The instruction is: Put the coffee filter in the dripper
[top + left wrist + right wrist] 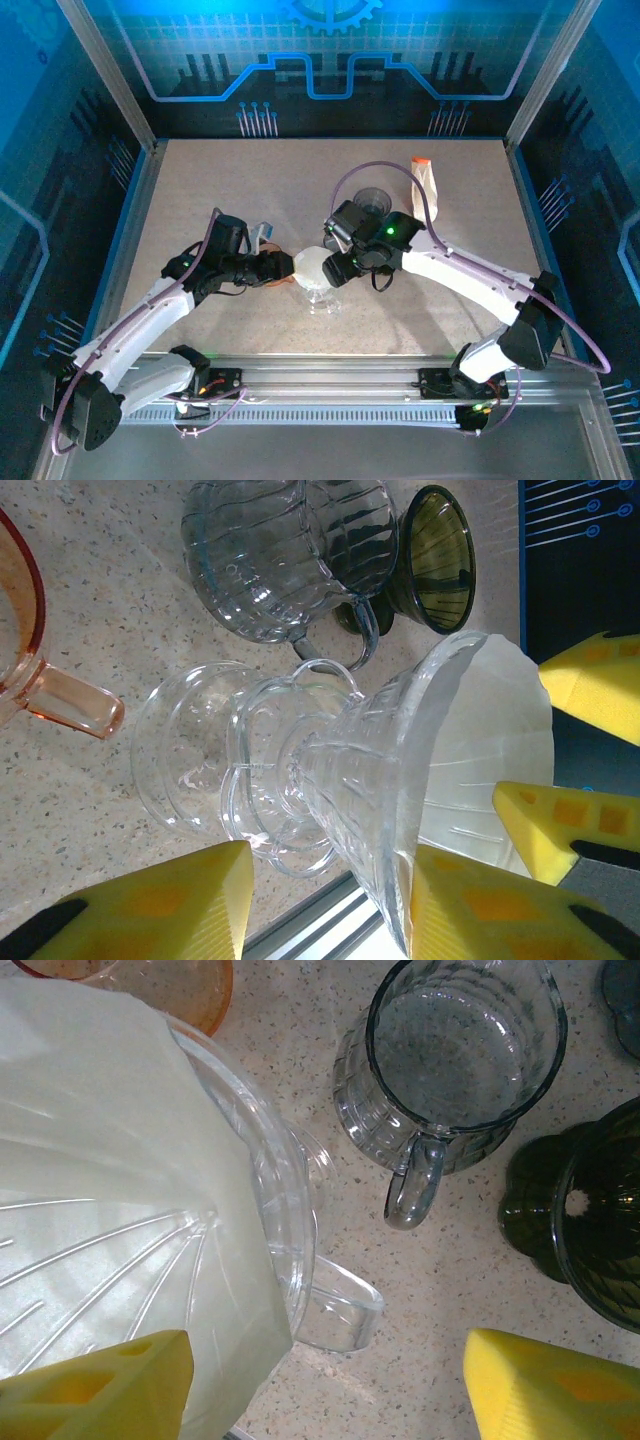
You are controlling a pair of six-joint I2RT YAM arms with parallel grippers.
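The clear ribbed dripper (330,780) stands at frame centre, upright, by the opening jaws of the left gripper (330,905). The white paper filter (490,740) inside it can probably be seated by the wide-open right gripper (325,1380).

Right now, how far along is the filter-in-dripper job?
Done: the white paper filter lies inside the clear ribbed cone-shaped dripper. In hand: nothing; left tool opens at the rim of that dripper, which stands upright; right tool hovers open at the filter's rim. Left: probably finish settling the filter and move the arms away.
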